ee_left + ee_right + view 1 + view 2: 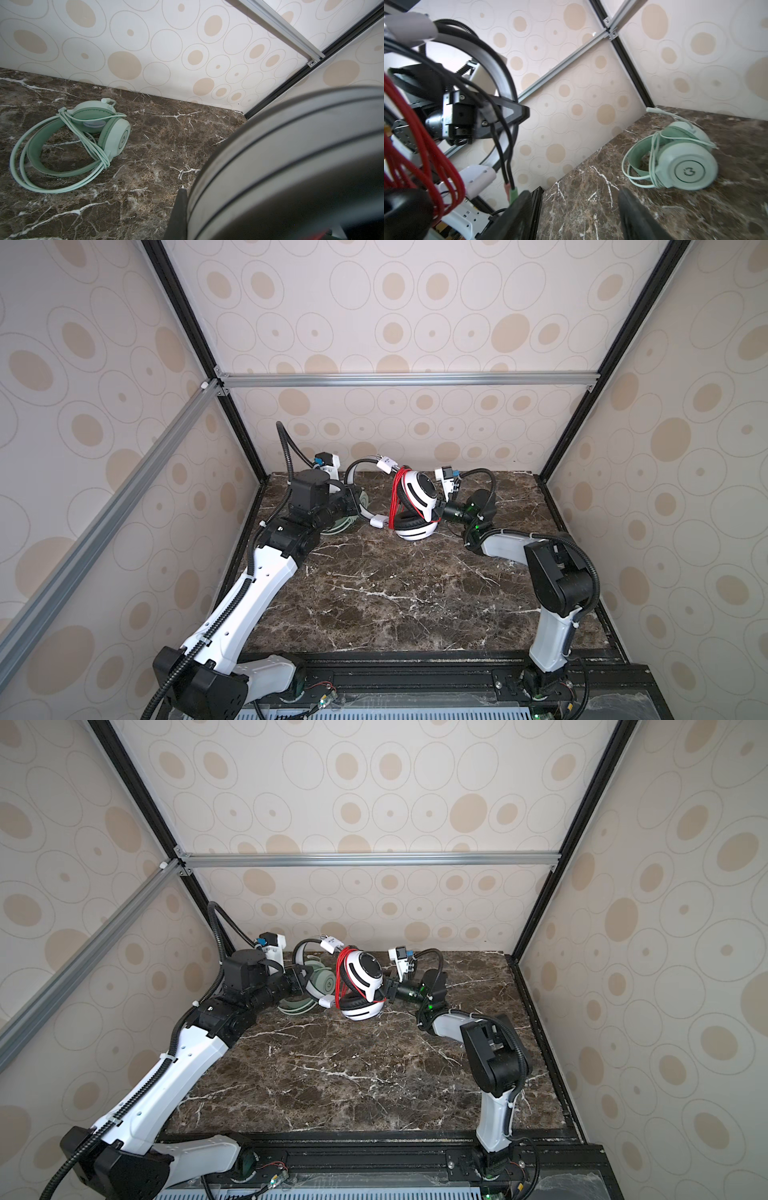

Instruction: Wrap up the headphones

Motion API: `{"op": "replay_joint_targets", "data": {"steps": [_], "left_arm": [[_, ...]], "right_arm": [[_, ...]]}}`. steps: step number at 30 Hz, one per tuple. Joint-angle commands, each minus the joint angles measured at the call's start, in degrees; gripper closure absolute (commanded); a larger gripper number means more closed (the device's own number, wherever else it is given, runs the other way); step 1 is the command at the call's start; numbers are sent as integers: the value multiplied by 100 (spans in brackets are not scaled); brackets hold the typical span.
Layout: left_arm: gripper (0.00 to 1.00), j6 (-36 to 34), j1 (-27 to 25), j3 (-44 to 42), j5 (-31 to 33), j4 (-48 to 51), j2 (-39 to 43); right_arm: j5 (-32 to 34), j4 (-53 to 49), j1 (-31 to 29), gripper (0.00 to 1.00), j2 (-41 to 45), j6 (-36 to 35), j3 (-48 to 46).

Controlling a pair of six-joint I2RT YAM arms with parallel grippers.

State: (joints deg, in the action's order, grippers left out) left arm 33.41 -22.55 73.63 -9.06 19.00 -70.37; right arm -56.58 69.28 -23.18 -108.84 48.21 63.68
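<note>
At twelve o'clock on the dark marbled stone worktop (374,593), the left pincer (517,113) is clamped on the headband (508,87) of the white-and-black over-ear headset (417,493), whose thin red cable (401,497) is looped around it. The right pincer (574,197) stands wide at that headset's three o'clock side, gripping nothing. The mint-green over-ear headset (112,135) lies at eleven o'clock, with its pale green cable (91,145) wound around it.

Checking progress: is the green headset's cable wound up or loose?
Wound up: the pale cable lies in loops along the mint-green headset and wraps across its band; only a short plug end sticks out.
</note>
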Motion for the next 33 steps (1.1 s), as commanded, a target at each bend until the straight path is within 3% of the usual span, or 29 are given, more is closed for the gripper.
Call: {"op": "replay_joint_targets", "data": {"steps": [1, 11, 18, 24, 28, 33], "left_arm": [[100, 251, 13, 291, -72, -308, 100], [100, 240, 18, 275, -76, -319, 93], [100, 218, 15, 283, -26, -302, 100], [100, 232, 13, 275, 58, -287, 113], [100, 563, 14, 302, 667, -74, 94], [100, 1561, 13, -106, 1714, -145, 295]], "right_arm": [[-393, 617, -208, 32, -89, 253, 235], [-315, 748, -412, 39, -428, 527, 692], [-292, 931, -418, 68, -560, 639, 634], [-259, 1105, -425, 85, -498, 636, 415], [-181, 1150, -441, 88, -375, 601, 148], [216, 1143, -558, 100, -51, 627, -446]]}}
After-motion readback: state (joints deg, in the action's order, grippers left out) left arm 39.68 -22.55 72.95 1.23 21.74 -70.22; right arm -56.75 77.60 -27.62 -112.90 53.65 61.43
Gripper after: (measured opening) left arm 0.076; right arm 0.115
